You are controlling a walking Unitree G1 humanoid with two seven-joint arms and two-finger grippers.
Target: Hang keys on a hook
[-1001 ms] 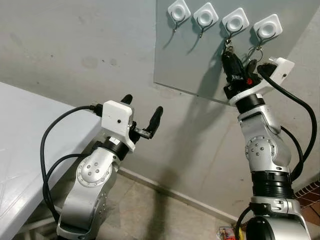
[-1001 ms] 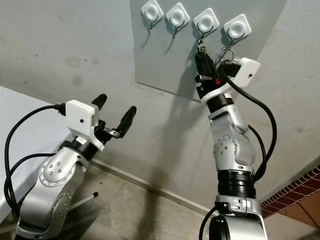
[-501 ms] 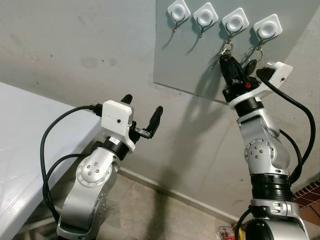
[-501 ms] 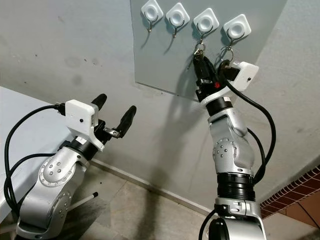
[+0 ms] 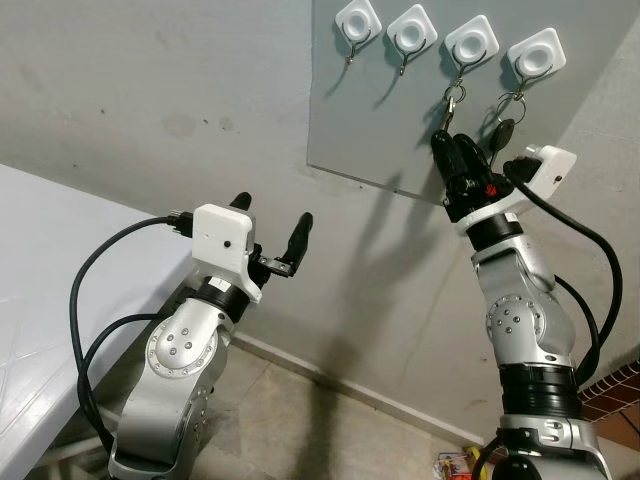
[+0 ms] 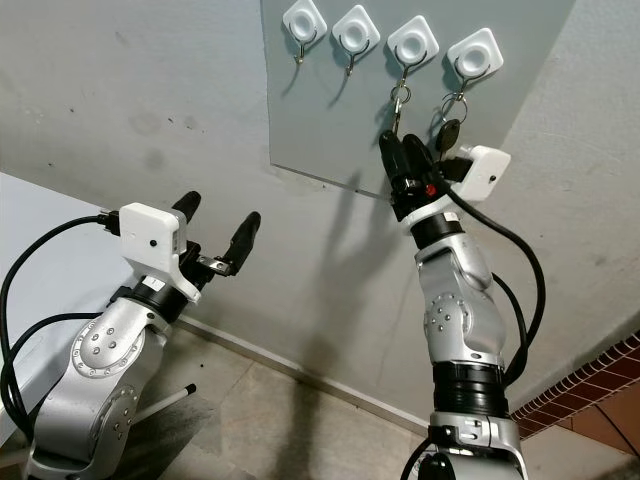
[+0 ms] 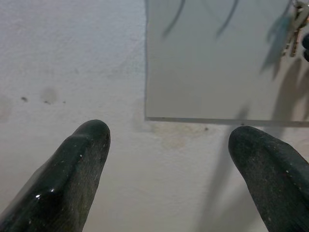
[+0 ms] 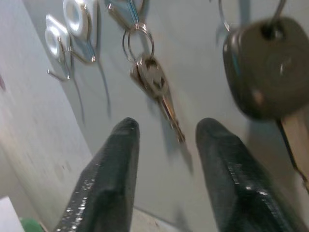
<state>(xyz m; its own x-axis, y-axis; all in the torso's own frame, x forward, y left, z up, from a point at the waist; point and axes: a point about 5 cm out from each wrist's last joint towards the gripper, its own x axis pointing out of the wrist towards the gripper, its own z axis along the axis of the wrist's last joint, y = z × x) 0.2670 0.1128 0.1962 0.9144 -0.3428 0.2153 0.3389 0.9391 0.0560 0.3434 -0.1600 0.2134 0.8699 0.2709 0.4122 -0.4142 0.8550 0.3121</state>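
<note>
A grey panel [image 5: 370, 110] on the wall carries a row of white hooks. A bunch of silver keys [image 8: 152, 77] hangs by its ring from the third hook [image 5: 471, 42]. Another key with a black head [image 8: 263, 72] hangs from the fourth hook [image 5: 535, 55]. My right gripper [image 5: 452, 148] is raised just below the silver keys, open, with nothing between its fingers [image 8: 112, 164]. My left gripper [image 5: 272, 212] is held out at chest height, left of and below the panel. It is open and holds nothing.
A white table [image 5: 40, 260] stands at my left, close to the left arm. The first hook [image 5: 357, 22] and second hook [image 5: 411, 30] are bare. A skirting line [image 5: 350, 385] runs along the foot of the wall above the tiled floor.
My right gripper has dropped down and away from the third hook, leaving the silver keys hanging free on it. The left arm has moved a little to the left.
</note>
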